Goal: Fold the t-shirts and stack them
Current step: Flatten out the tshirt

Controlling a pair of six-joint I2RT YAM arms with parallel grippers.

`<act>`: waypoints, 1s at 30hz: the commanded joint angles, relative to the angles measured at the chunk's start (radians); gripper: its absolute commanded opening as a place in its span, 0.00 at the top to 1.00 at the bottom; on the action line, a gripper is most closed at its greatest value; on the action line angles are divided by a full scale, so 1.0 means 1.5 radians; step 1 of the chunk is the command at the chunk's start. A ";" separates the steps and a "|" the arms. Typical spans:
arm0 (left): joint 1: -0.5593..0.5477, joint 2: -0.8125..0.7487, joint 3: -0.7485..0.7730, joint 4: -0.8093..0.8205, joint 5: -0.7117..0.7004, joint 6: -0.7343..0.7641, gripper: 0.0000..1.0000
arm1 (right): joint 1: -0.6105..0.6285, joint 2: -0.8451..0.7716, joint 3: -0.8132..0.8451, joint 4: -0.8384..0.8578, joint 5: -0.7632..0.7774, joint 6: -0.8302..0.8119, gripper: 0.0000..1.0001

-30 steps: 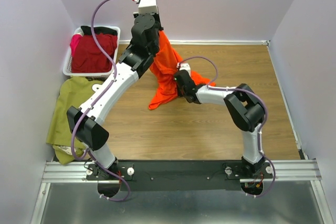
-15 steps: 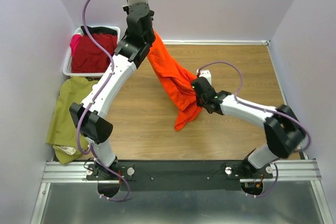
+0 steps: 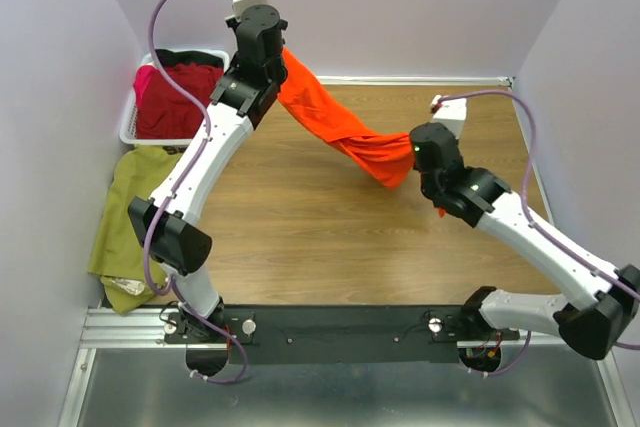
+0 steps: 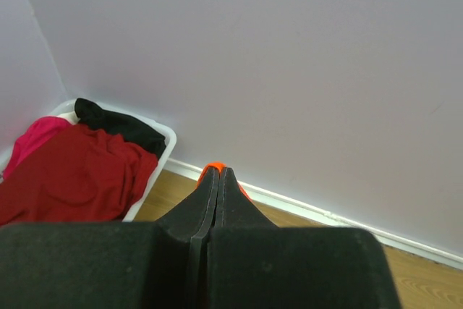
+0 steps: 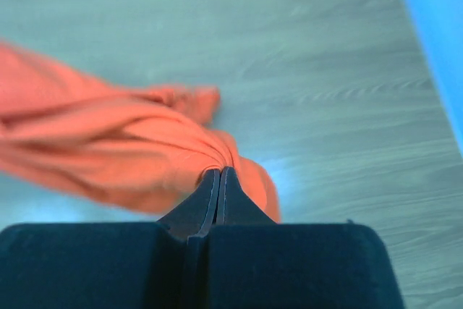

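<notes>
Lilac walls (image 3: 400, 7) enclose a wood-grain tabletop (image 3: 320, 237). At far left an olive shirt (image 3: 130, 207) lies below a white basket (image 3: 126, 127) holding a dark red shirt (image 3: 175, 102). The left gripper (image 4: 219, 173), upper centre, and right gripper (image 5: 219, 174), centre-right, each clamp one end of the orange t-shirt (image 3: 340, 132) slung between them.

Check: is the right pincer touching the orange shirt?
Touching. The right wrist view shows the right pincer closed on a bunched fold of the orange shirt, with cloth emerging from between the fingertips.
</notes>
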 commanded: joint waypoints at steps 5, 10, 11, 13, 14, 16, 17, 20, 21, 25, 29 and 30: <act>0.009 -0.137 -0.091 0.001 0.057 -0.083 1.00 | -0.001 -0.091 0.172 -0.021 0.195 -0.060 0.99; 0.009 -0.237 -0.219 -0.010 0.092 -0.192 1.00 | -0.001 -0.115 0.198 -0.022 0.213 -0.063 0.99; 0.010 -0.254 -0.245 -0.011 0.109 -0.212 1.00 | -0.001 -0.115 0.199 -0.020 0.214 -0.060 0.99; 0.010 -0.301 -0.334 -0.013 0.111 -0.263 1.00 | -0.001 -0.099 0.198 -0.018 0.231 -0.045 0.99; 0.012 -0.317 -0.368 -0.009 0.121 -0.312 1.00 | -0.001 -0.090 0.198 -0.016 0.238 -0.041 0.99; 0.013 -0.362 -0.470 0.007 0.137 -0.361 1.00 | -0.001 -0.068 0.197 -0.015 0.279 -0.014 0.99; 0.014 -0.375 -0.505 0.012 0.158 -0.386 1.00 | -0.002 -0.047 0.197 -0.016 0.287 -0.005 0.99; 0.015 -0.421 -0.632 0.019 0.183 -0.474 1.00 | -0.006 -0.010 0.183 -0.016 0.315 0.046 0.99; 0.016 -0.439 -0.693 0.022 0.189 -0.518 1.00 | -0.009 0.000 0.179 -0.015 0.316 0.058 0.99; 0.017 -0.476 -0.821 0.044 0.213 -0.575 1.00 | -0.053 0.042 0.156 -0.014 0.251 0.108 0.99; 0.019 -0.488 -0.898 0.045 0.210 -0.618 1.00 | -0.141 0.096 0.129 -0.013 0.165 0.162 0.99; 0.019 -0.486 -0.917 0.038 0.207 -0.626 1.00 | -0.154 0.106 0.117 -0.013 0.149 0.172 0.99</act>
